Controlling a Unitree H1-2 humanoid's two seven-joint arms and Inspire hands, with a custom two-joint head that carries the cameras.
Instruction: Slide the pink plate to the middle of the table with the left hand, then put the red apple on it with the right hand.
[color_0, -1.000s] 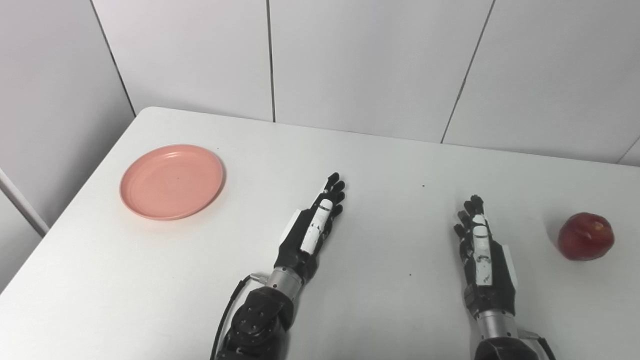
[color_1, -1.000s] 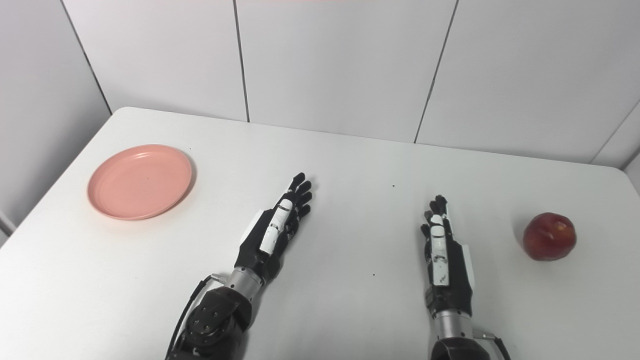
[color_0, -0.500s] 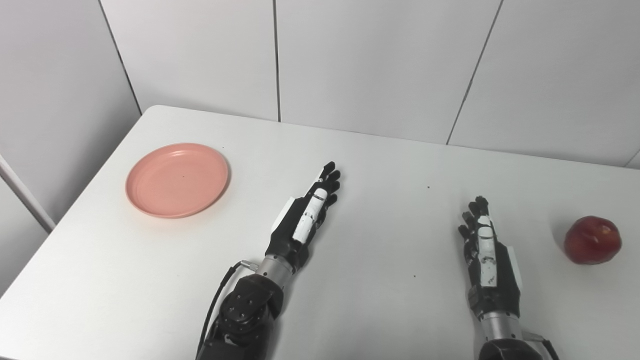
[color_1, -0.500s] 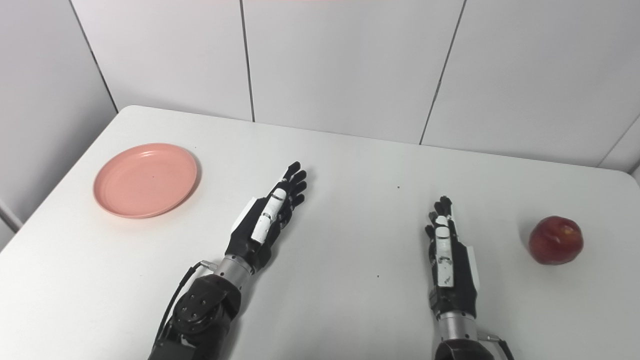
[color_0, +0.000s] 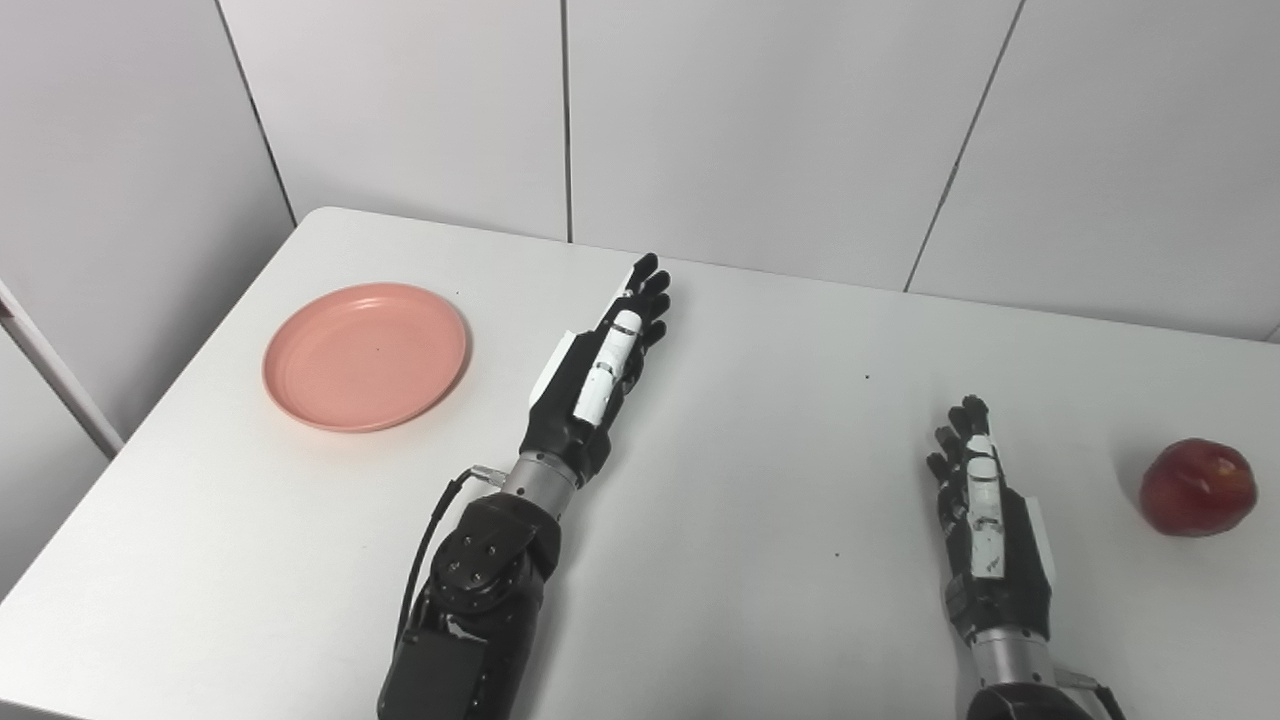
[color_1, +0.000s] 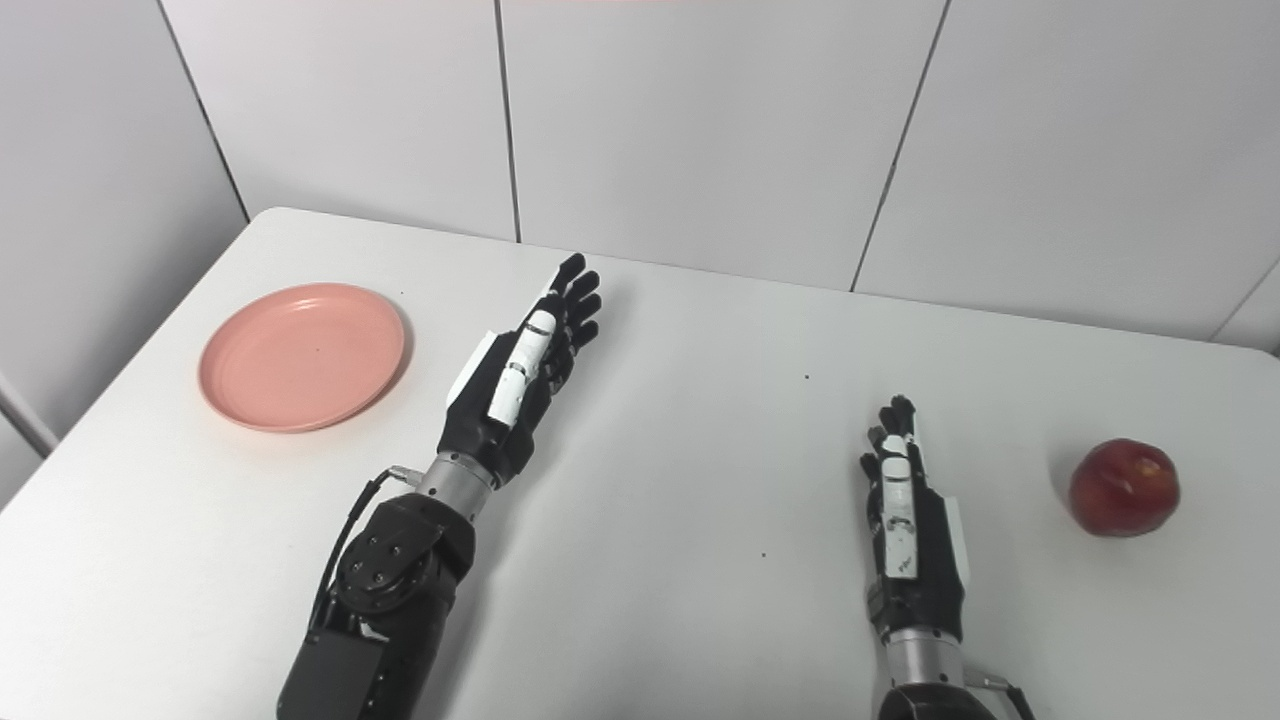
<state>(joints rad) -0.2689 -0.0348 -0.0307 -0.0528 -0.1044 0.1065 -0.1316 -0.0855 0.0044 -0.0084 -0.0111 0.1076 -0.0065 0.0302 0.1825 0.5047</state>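
Note:
An empty pink plate (color_0: 366, 355) lies on the left part of the white table (color_0: 760, 420). My left hand (color_0: 597, 375) is raised above the table to the right of the plate, apart from it, open with its fingers straight and pointing toward the far wall. A red apple (color_0: 1198, 487) sits near the table's right side. My right hand (color_0: 985, 525) rests low near the front, left of the apple and well apart from it, open and holding nothing.
Grey wall panels (color_0: 760, 130) rise right behind the table's far edge. The table's left edge runs close past the plate, with a gap and floor beyond. A few small dark specks (color_0: 866, 377) mark the tabletop.
My left hand has lifted and reached forward toward the far edge, its arm stretching out. My right hand has stayed put. The camera has turned a little to the left.

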